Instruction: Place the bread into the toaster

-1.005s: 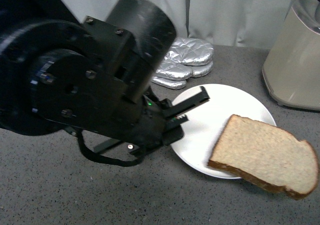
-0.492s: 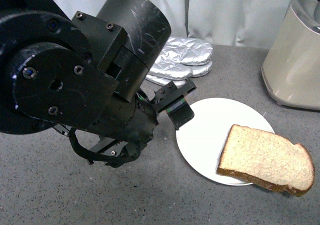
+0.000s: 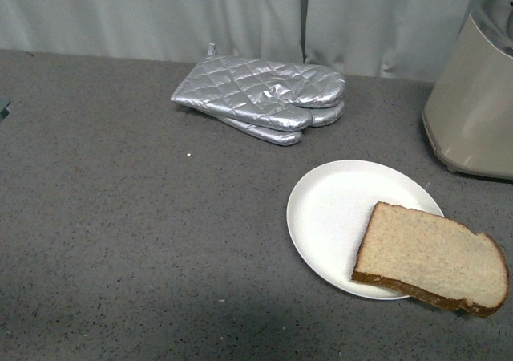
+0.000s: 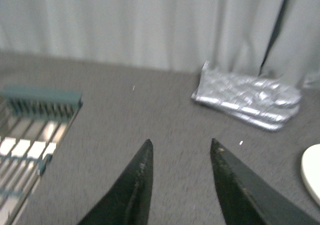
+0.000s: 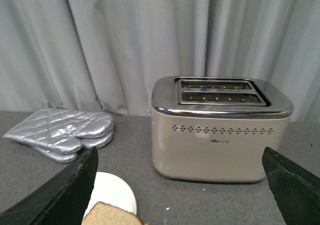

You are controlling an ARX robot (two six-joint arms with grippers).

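The bread [image 3: 431, 258], a tan slice with a dark crust, lies flat on the right edge of a round white plate [image 3: 337, 212] and overhangs it. It also shows in the right wrist view [image 5: 114, 214] on the plate [image 5: 114, 190]. The beige toaster [image 3: 474, 108] with a shiny metal top stands at the far right; in the right wrist view [image 5: 220, 135] its two slots are empty. My left gripper [image 4: 181, 146] is open and empty over bare counter. My right gripper [image 5: 180, 152] is wide open and empty, facing the toaster. Neither arm shows in the front view.
Quilted silver oven mitts [image 3: 260, 96] lie behind the plate, also in the left wrist view [image 4: 250, 97] and the right wrist view [image 5: 62, 132]. A metal rack with a green end [image 4: 30, 135] sits on the counter near my left gripper. Grey curtains hang behind.
My left arm, which filled the left of the front view, has pulled back out of that view. The bread has settled flat on the plate's edge.
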